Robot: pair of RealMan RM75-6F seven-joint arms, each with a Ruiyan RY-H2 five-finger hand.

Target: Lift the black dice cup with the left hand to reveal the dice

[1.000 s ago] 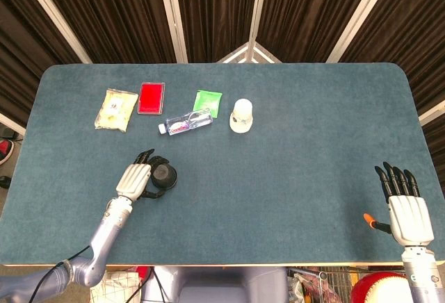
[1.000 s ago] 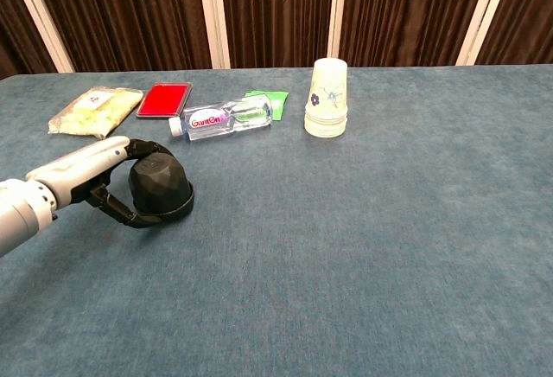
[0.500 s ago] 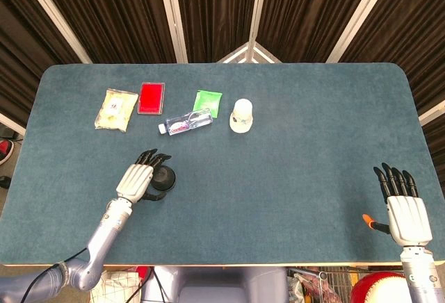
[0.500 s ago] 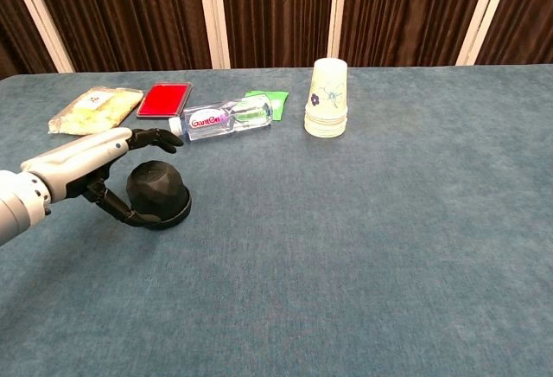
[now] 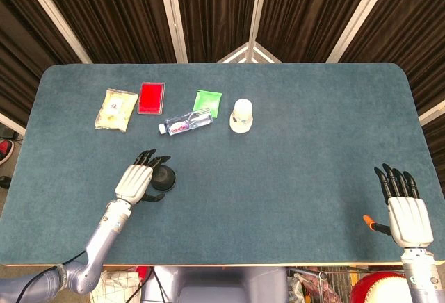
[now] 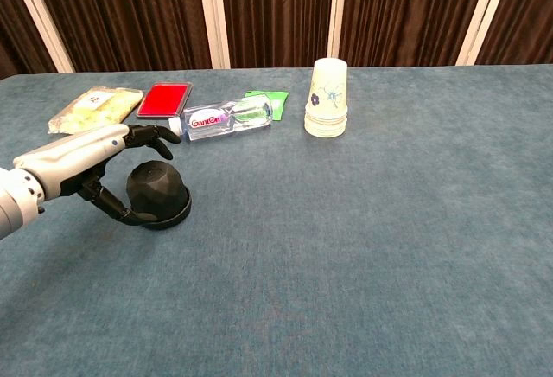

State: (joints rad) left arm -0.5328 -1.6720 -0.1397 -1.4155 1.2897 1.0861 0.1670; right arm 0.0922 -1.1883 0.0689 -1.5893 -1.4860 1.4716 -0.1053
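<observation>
The black dice cup (image 6: 158, 193) stands mouth-down on the blue table, left of centre; in the head view the dice cup (image 5: 165, 177) is partly under my fingers. My left hand (image 6: 82, 162) hovers over and beside it with fingers spread above its top and the thumb low at its near side, holding nothing. The same left hand (image 5: 135, 181) lies just left of the cup from above. No dice show. My right hand (image 5: 405, 208) hovers open above the table's front right corner, far from the cup.
At the back left lie a yellow snack bag (image 6: 93, 106), a red box (image 6: 164, 99), a clear water bottle (image 6: 219, 118) and a green packet (image 6: 270, 99). A stack of paper cups (image 6: 327, 98) stands near the back centre. The orange tip is on my right hand's own thumb.
My left hand has let go of the dice cup: its fingers, wrapped round the cup a second ago, have lifted and spread above it. The cup settled flat on the table.
</observation>
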